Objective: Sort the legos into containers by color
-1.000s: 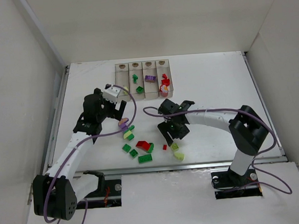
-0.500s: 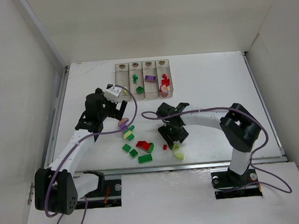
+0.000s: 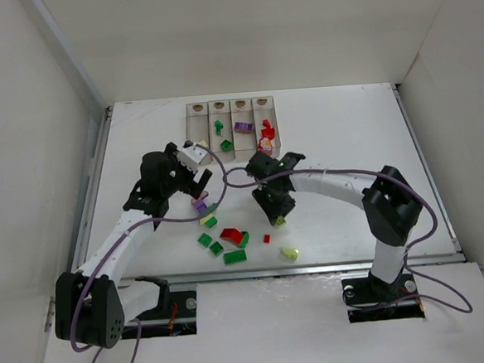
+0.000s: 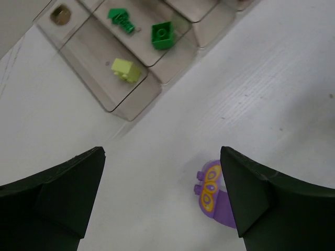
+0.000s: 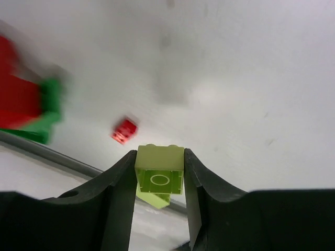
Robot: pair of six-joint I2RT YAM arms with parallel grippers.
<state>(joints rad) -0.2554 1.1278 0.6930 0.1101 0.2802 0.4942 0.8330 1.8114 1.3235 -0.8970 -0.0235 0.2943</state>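
From above, the left gripper (image 3: 199,187) hangs over the table (image 3: 347,141) with its jaws spread wide and nothing between them. A purple piece (image 3: 200,205) lies just below its fingertips, and the containers (image 3: 233,131) stand in a row a little beyond it. The right gripper (image 3: 276,218) is closed narrow on a yellow-green brick (image 3: 278,221). Closer to the arm bases than this gripper lie a tiny red brick (image 3: 267,239) and a yellow-green piece (image 3: 289,251). To its left sit a red-and-green cluster (image 3: 232,235) and several loose dark green bricks (image 3: 217,248).

In the left wrist view, the fingers (image 4: 52,193) stand far apart and empty. The purple piece, with an orange-yellow pattern on top, lies just beside the inner face of the finger on the right of the view. Whether they touch cannot be told. Ahead of the fingertips are the containers' near ends. One box holds a yellow-green block (image 4: 125,69), and the next holds two dark green blocks (image 4: 162,35).

In the right wrist view, the two fingers (image 5: 118,183) press on both sides of the yellow-green brick, which sits at their tips. The tiny red brick lies just past the tips, slightly to the left. The red-and-green cluster is a blur far off to the left.
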